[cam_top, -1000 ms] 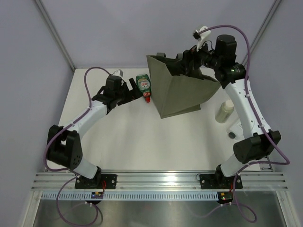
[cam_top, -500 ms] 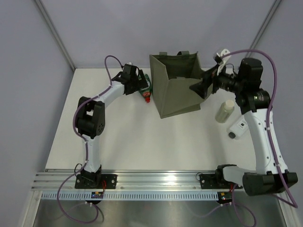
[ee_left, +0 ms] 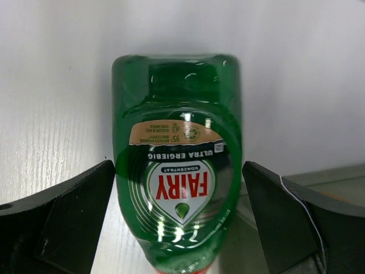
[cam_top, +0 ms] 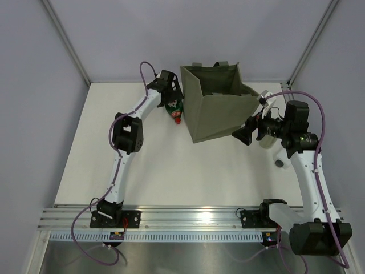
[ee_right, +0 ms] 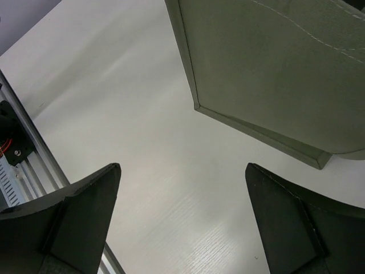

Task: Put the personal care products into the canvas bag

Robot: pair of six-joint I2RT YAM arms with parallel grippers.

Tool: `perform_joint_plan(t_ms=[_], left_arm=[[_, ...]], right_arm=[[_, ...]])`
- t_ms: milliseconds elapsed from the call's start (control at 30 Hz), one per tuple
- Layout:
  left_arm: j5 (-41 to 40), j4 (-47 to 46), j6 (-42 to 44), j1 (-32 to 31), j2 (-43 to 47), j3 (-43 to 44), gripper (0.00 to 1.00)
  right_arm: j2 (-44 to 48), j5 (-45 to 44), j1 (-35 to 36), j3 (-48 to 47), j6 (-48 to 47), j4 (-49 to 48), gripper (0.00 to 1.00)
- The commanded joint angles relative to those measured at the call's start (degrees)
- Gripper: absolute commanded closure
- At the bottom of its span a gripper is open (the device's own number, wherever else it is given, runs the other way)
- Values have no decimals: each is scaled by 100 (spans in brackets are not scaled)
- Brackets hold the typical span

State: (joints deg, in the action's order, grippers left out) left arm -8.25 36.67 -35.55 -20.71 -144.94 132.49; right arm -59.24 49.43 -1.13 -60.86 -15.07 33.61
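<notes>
Glossy green plastic bottle lies beside boxy olive canvas bag.
Left gripper spread astride bottle; right gripper agape, empty.

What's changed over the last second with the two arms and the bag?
The left gripper moved forward over the green bottle; its jaws now sit open on either side of it, not yet closed. The right gripper withdrew from the top of the canvas bag to its right side, jaws open and empty. The bag still stands where it was. The bottle stayed put.
</notes>
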Motion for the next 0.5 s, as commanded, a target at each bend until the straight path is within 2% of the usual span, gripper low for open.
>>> perform_joint_plan(t_ms=[0, 200, 367, 467], left_arm=[[-115, 463, 57, -143, -279, 426, 1], [-203, 1096, 303, -319, -570, 735, 1], [-553, 1501, 557, -372, -500, 367, 2], [-852, 1563, 829, -381, -386, 25, 9]], right_arm=[[211, 391, -203, 74, 232, -460, 1], [317, 585, -318, 285, 355, -574, 1], [378, 761, -423, 417, 531, -741, 0], [466, 805, -485, 426, 549, -715, 0]])
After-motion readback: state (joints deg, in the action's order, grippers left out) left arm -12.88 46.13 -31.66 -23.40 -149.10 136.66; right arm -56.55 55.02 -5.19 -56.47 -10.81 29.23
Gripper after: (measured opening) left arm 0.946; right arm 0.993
